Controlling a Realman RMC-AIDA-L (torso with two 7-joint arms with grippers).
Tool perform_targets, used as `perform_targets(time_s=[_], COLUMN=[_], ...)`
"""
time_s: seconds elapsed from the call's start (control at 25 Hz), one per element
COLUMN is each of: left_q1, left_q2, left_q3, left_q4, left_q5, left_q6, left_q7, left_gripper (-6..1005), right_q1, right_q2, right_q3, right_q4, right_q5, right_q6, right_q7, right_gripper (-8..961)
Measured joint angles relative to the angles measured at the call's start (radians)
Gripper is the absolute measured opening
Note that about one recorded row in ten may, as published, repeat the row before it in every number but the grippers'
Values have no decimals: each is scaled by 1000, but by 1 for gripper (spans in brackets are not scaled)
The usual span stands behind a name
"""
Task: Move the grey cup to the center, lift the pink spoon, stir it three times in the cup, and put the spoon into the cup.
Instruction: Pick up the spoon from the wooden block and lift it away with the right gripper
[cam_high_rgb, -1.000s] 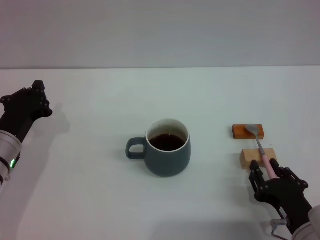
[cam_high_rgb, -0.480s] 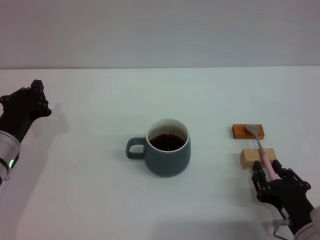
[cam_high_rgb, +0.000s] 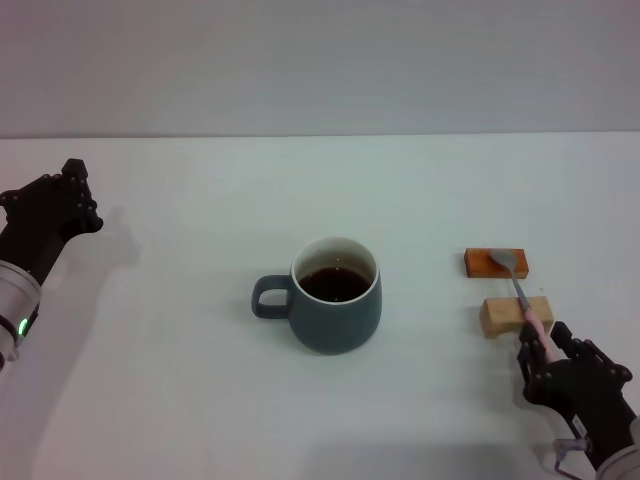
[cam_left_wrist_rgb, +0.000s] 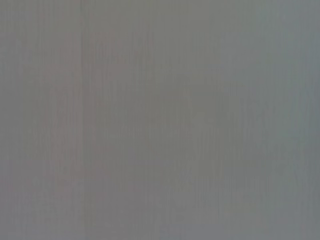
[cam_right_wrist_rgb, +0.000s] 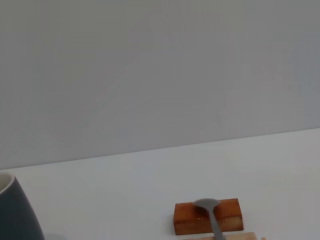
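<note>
The grey cup (cam_high_rgb: 335, 297) stands at the table's middle with dark liquid inside, its handle pointing toward my left side; its edge also shows in the right wrist view (cam_right_wrist_rgb: 17, 215). The pink spoon (cam_high_rgb: 520, 292) lies across two wooden blocks on the right, silver bowl (cam_right_wrist_rgb: 205, 203) on the farther one. My right gripper (cam_high_rgb: 540, 344) is low at the near right, open, its fingers either side of the tip of the spoon's pink handle. The left gripper (cam_high_rgb: 55, 205) rests at the far left, away from the cup.
An orange-brown block (cam_high_rgb: 480, 263) and a pale wooden block (cam_high_rgb: 497, 316) hold the spoon off the white table (cam_high_rgb: 180, 380). A grey wall runs behind the table. The left wrist view shows only flat grey.
My right gripper has moved slightly to the right at the spoon's handle. Cup, spoon and left arm have stayed put.
</note>
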Motion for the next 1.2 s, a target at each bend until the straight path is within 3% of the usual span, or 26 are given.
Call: perform_targets(time_s=[0.16,1.2], left_q1=[0,-5], left_q2=[-1,-3], left_q3=[0,0], left_q4=[0,0], left_q5=[0,-4], left_q6=[0,-1], left_q7=[0,0], left_gripper=[-2,-2], right_q1=[-1,13], right_q2=[0,-3], right_q3=[1,1], right_q4=[1,3], right_q5=[-4,0], right_q6=[-1,10], right_q7=[0,1], right_gripper=[300,291])
